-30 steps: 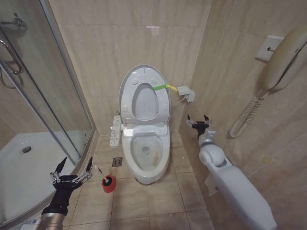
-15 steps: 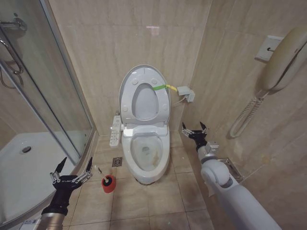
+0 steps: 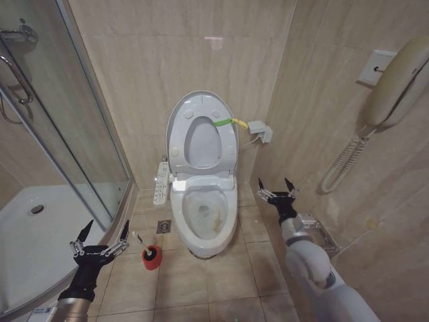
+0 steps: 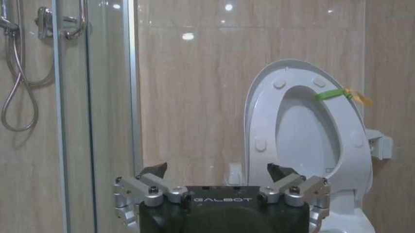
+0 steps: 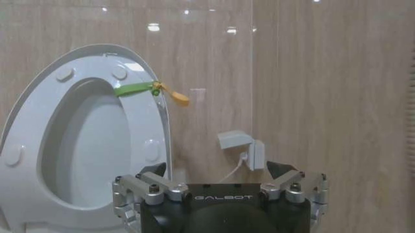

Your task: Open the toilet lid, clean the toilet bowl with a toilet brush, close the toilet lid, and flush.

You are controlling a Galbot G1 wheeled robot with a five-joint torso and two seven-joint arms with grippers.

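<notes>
The toilet lid stands raised against the wall with the seat ring up against it, a green-yellow strap at its edge. Below it the toilet bowl lies uncovered, with brownish stains inside. On the floor left of the toilet, the toilet brush stands tilted in its red holder. My left gripper hangs open just left of the brush, holding nothing. To the right of the bowl my right gripper is open and holds nothing. The lid shows beyond the left gripper, and the lid beyond the right gripper.
A glass shower enclosure with a white tray fills the left side. A bidet control panel sticks out left of the seat. A grey wall box, a wall handset and a low metal rack line the right wall.
My right arm has drawn back at about the same height, keeping its open gripper beside the bowl. The left arm, brush and lid have stayed put.
</notes>
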